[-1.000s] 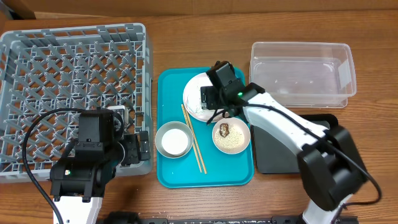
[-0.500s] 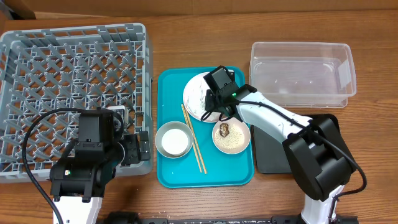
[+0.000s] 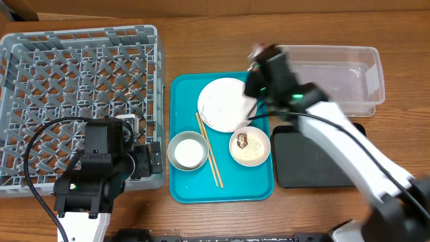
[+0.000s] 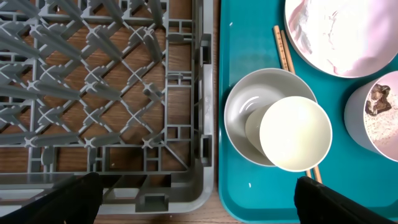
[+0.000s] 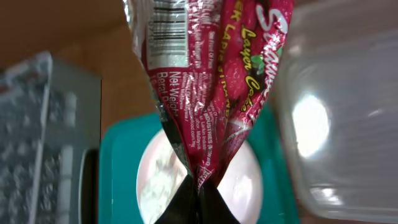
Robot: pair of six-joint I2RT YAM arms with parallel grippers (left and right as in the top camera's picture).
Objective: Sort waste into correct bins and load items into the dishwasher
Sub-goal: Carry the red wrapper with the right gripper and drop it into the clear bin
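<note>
My right gripper (image 5: 198, 186) is shut on the lower end of a shiny red snack wrapper (image 5: 205, 81), held in the air above the pale plate (image 3: 224, 104). In the overhead view that gripper (image 3: 259, 64) is blurred beside the left end of the clear tub (image 3: 327, 79). The black tray (image 3: 316, 158) lies in front of the tub. A white cup (image 4: 295, 132) sits in the grey bowl (image 4: 249, 112); chopsticks (image 3: 209, 149) lie beside it. The pinkish bowl (image 3: 250, 148) holds rice and a brown lump. My left gripper (image 4: 199, 205) is open over the corner of the grey dish rack (image 3: 74, 94).
The plate, both bowls and the chopsticks rest on a teal tray (image 3: 222, 188) between the rack and the two bins. A black cable (image 3: 40, 134) loops over the rack's front. Bare wooden table runs along the front edge.
The right gripper shut on the wrapper over the plate, then rose and swung right toward the clear tub with it. The left arm has stayed still.
</note>
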